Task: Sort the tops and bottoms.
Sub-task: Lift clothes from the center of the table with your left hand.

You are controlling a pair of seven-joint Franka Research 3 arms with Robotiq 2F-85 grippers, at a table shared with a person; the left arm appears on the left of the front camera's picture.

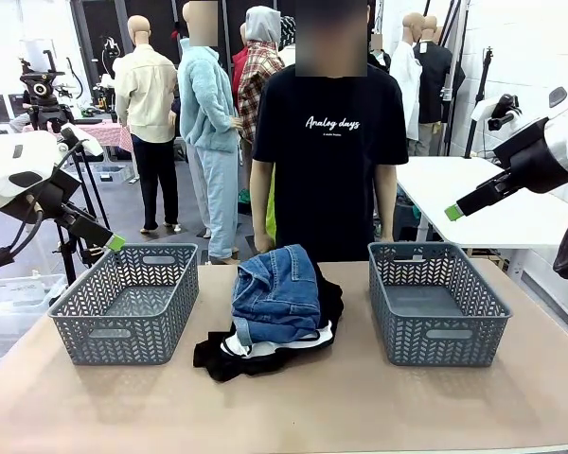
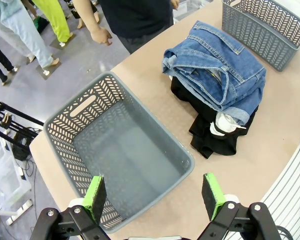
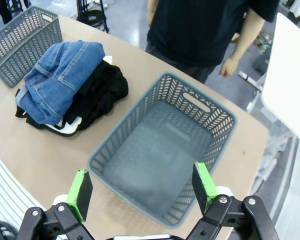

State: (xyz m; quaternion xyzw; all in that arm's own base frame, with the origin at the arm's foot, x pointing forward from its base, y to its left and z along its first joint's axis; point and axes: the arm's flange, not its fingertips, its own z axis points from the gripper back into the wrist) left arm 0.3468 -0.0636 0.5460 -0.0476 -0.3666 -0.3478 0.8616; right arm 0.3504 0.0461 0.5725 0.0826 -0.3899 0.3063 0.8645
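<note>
A pile of clothes lies mid-table: folded blue jeans on top of a black garment with a bit of white showing. The same jeans appear in both wrist views. My left gripper hangs open above the left grey basket, its green pads wide apart over that basket. High at the right, my right gripper stands open above the right grey basket. Neither gripper holds anything.
A person in a black T-shirt stands at the far edge behind the pile, hands down. A white table stands at the back right. Bare tabletop stretches along the near edge.
</note>
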